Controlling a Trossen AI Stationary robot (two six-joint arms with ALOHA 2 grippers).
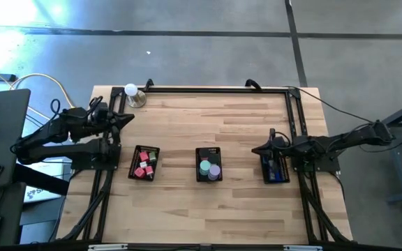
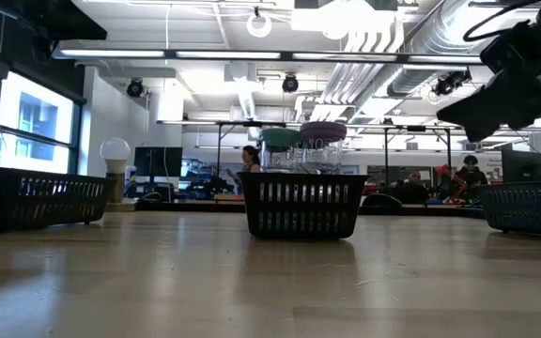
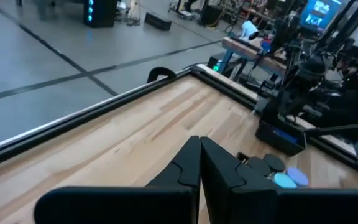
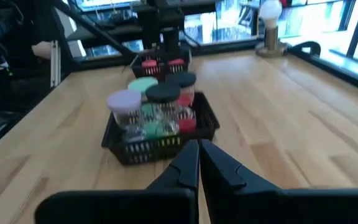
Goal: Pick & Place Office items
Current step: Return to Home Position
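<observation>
Three black mesh trays stand in a row on the wooden table. The left tray [image 1: 144, 162] holds red and pink blocks, the middle tray [image 1: 209, 164] clear jars with teal and purple lids [image 4: 125, 99] and black-capped cylinders [image 4: 163, 93], and the right tray [image 1: 276, 167] dark blue pieces. My left gripper [image 1: 128, 118] is shut and empty at the table's far left, above the wood [image 3: 199, 140]. My right gripper [image 1: 257, 149] is shut and empty beside the right tray, pointing toward the middle tray [image 4: 197, 144].
A white ball on a metal base [image 1: 132, 93] stands at the far left corner. A black frame [image 1: 215, 88] runs along the table's far edge and both sides. Bare wood lies between the trays and toward the near edge.
</observation>
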